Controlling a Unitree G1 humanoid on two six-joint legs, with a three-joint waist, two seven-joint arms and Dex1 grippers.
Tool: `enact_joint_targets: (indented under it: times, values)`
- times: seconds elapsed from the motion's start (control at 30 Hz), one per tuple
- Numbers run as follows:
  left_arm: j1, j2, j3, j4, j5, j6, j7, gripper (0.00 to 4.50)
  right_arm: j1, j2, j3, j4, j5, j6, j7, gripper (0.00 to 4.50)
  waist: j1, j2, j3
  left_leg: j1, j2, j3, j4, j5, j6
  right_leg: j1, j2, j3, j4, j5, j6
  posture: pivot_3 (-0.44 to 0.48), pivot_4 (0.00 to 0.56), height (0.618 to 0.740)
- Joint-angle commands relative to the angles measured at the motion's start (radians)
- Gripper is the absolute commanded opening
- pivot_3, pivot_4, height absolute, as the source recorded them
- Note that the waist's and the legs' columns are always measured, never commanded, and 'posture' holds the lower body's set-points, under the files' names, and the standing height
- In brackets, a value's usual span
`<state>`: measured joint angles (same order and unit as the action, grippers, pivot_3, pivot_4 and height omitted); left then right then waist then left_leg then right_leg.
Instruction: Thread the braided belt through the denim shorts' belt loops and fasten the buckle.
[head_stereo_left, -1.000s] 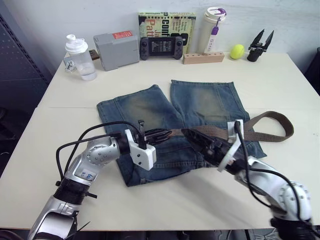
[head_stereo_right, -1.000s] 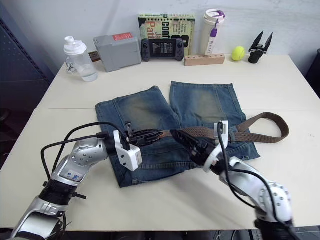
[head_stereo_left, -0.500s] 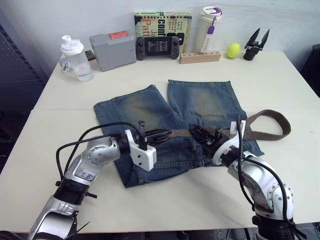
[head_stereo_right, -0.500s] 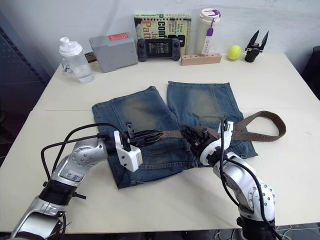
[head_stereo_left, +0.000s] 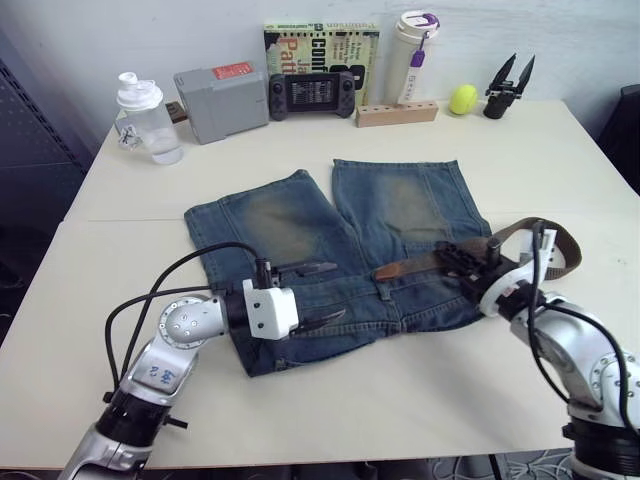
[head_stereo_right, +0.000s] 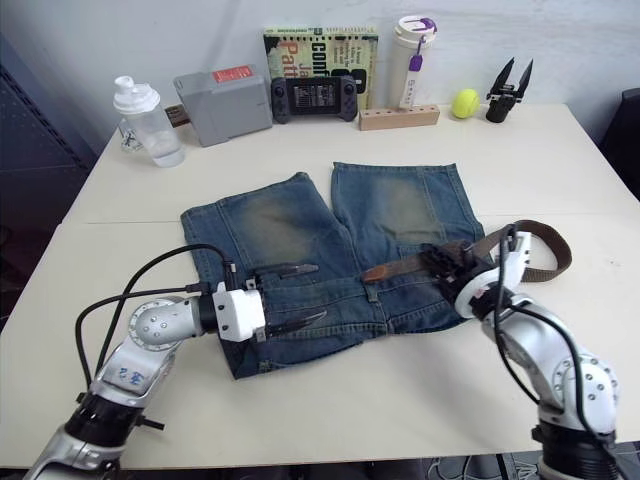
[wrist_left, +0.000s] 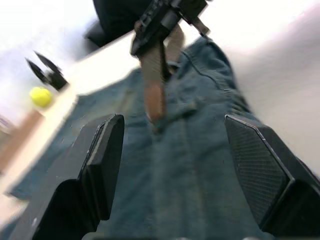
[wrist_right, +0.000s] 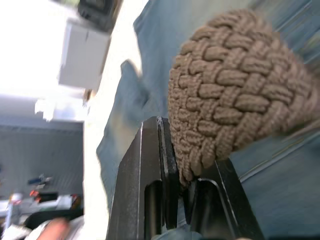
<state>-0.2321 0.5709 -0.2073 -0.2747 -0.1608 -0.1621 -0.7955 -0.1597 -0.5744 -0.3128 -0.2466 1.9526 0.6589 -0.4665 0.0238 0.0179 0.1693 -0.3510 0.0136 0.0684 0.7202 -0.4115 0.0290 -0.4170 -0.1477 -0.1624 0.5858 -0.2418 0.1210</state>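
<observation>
Right gripper (head_stereo_left: 462, 257) pulled back rightward, jaws pinching braided belt (head_stereo_left: 420, 264) (tan tip on waistband); left gripper (head_stereo_left: 312, 293) released belt, jaws spread over denim shorts (head_stereo_left: 290, 215).

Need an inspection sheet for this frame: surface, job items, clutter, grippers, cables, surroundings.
Surface: pale table, seam across it.
Job's things: denim shorts flat, legs toward the far edge; braided belt lies over the waistband, tan tip near the fly, the rest looped off the shorts to the robot's right. Buckle: cannot tell.
Clutter, far edge: shaker bottle, grey box, handheld console, book, tumbler, wooden block, yellow ball, spare black gripper.
Grippers: left gripper open over the waistband; right gripper shut on the braided belt.
Cables: black cable looped along the left arm.
Surroundings: white wall.
</observation>
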Motion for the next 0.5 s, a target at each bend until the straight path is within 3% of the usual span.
enact_joint_targets:
  times: [0.03,0.5]
  values:
    - [0.008,0.002,0.031,-0.070,-0.045,0.052,-0.001,3.51,-0.027,-0.029,-0.016,0.023,-0.023,0.039,0.073,0.00,0.001,0.001,0.000,0.000,0.000,0.000,0.000,0.000,0.000,0.000,0.000,0.000,0.000,0.000,0.000,0.000,0.150,0.722]
    - [0.060,0.003,0.086,-0.157,-0.108,0.198,-0.004,3.51,-0.012,-0.038,-0.007,0.045,-0.127,0.141,0.194,0.00,0.003,0.002,0.000,0.000,-0.001,0.000,0.000,0.000,0.000,0.000,0.000,0.000,0.000,0.000,0.000,0.000,0.150,0.722]
